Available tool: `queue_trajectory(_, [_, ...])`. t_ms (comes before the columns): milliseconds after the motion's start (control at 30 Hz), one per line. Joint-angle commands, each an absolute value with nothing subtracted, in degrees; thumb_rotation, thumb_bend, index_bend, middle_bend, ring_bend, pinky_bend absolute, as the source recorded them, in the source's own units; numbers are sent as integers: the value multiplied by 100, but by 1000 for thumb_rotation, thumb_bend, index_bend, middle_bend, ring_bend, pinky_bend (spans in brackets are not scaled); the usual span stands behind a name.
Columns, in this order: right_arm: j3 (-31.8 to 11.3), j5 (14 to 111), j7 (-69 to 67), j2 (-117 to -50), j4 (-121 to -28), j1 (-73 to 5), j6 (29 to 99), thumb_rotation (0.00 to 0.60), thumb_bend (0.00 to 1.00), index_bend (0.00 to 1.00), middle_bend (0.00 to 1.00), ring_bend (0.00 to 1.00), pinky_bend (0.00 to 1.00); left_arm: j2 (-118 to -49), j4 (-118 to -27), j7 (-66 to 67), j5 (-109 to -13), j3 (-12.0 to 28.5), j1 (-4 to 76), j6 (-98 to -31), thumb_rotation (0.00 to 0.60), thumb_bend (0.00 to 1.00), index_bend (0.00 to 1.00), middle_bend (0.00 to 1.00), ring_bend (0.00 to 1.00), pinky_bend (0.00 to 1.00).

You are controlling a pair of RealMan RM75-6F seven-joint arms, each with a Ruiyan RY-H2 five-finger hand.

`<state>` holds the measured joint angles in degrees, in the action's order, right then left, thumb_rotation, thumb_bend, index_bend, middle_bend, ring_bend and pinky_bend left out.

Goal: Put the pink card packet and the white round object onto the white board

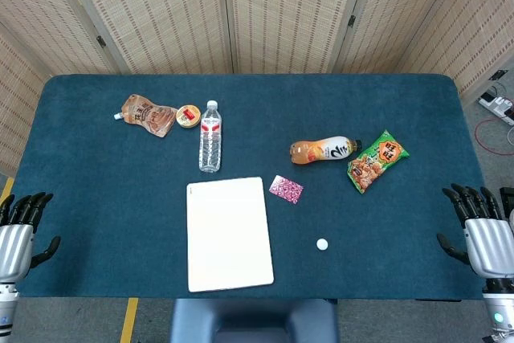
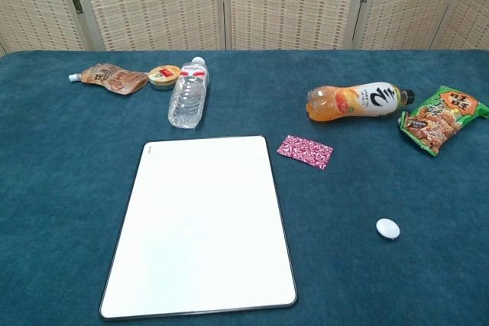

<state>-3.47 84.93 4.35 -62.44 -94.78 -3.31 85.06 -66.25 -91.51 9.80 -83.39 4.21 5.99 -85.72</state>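
Left hand (image 1: 20, 234) and right hand (image 1: 482, 230) hover empty at their sides, fingers spread.

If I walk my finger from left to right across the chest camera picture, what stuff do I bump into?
Brown pouch → small round tin → water bottle → pink card packet → orange drink bottle → white round object → green snack bag.

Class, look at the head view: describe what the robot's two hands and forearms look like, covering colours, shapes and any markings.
Both hands, left and right, have black, jointed, human-like fingers on a silver-grey metallic palm shell. Below each, a rounded silver-white wrist section runs out of frame. The right wrist bears a small glowing teal dot near the bottom edge. No loose cables or sleeves show. The chest view shows neither hand.
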Motion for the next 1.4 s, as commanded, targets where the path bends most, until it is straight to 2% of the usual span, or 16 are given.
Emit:
queue_trajectory(33, [-352,8490,441,-6239,-9484,-341,8492,600,300,139,144,95,0,-6648,-9140,996,-8313,436,608,-8565,600,351,161,162,139,0])
queue_trajectory(433, [-325,8582,353,-6220,-9472,-407,8395,600,300,139,145,95,0,-6626,-9192,1028,-8352,422,636,-8545,600,351,165,162,140,0])
queue_trajectory(767, [-348,8716,492,-6139,-9586,-701,8033,600,300,146,152,102,0,-6588,-9205,988,-8339,404,616,-8549,600,351,171,162,140,0])
queue_trajectory(1033, [-561,8751,977,-6108,-9674,-1556,6980,600,300,150,155,102,0,-6553,-9193,935,-8376,357,565,-8593,600,351,178,162,140,0])
queue_trajectory(1400, [-977,8368,1479,-6756,-9054,-3177,5070,600,301,154,134,22,0,-6433,-9203,868,-8381,282,422,-8705,600,351,186,162,141,0])
